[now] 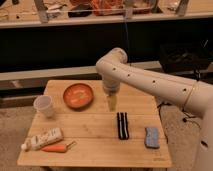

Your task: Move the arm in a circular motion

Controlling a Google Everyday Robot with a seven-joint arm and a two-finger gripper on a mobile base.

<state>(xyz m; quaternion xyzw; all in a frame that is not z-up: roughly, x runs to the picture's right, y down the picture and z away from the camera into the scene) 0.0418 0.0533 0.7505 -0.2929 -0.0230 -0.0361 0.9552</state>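
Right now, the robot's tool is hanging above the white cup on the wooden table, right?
Not quite. The camera view shows the tool hanging above the wooden table, but it is beside the orange bowl, not above the white cup. The cup stands on the bowl's other side.

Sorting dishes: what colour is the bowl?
The bowl is orange, camera view, beside the gripper over the table.

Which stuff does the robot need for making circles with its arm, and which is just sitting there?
For the job: the arm; its gripper, pointing down above the wooden table.

Just lying about: orange bowl near the gripper, white cup, tube, carrot, black strip, blue sponge.
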